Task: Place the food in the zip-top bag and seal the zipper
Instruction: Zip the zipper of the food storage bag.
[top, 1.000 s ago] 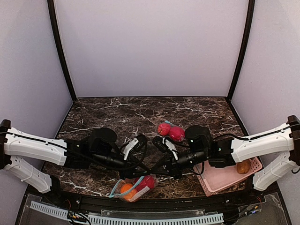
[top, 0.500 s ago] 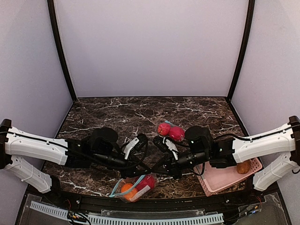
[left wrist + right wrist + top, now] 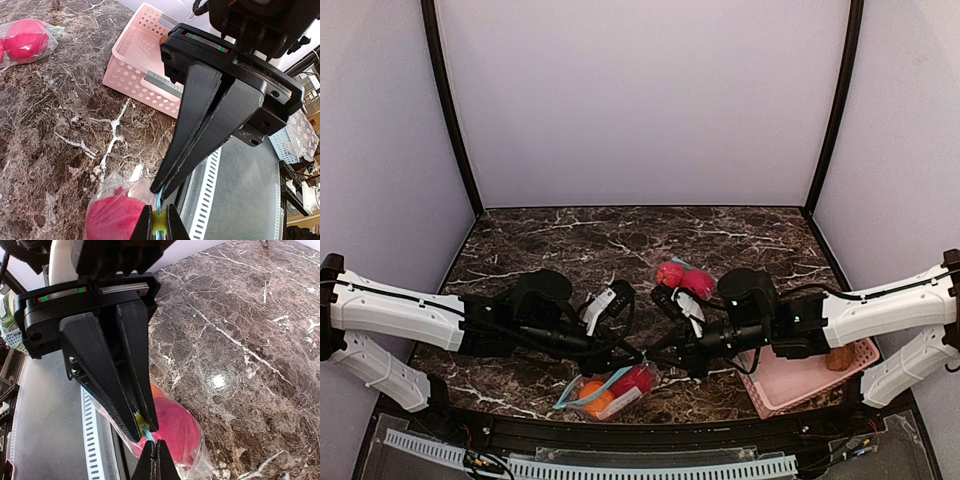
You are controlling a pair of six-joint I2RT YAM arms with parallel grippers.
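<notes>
Zip-top bag [image 3: 566,403], red fruit [image 3: 636,381], orange fruit [image 3: 593,397] inside

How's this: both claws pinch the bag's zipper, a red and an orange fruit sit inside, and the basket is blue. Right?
The basket is pink, not blue; the top external view shows it. Otherwise yes: left gripper and right gripper pinch the bag at its zipper, red fruit and orange fruit inside.

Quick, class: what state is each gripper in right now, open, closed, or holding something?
Left gripper: closed, pinching the zipper strip of the zip-top bag.
Right gripper: closed, pinching the same zipper strip.
</notes>
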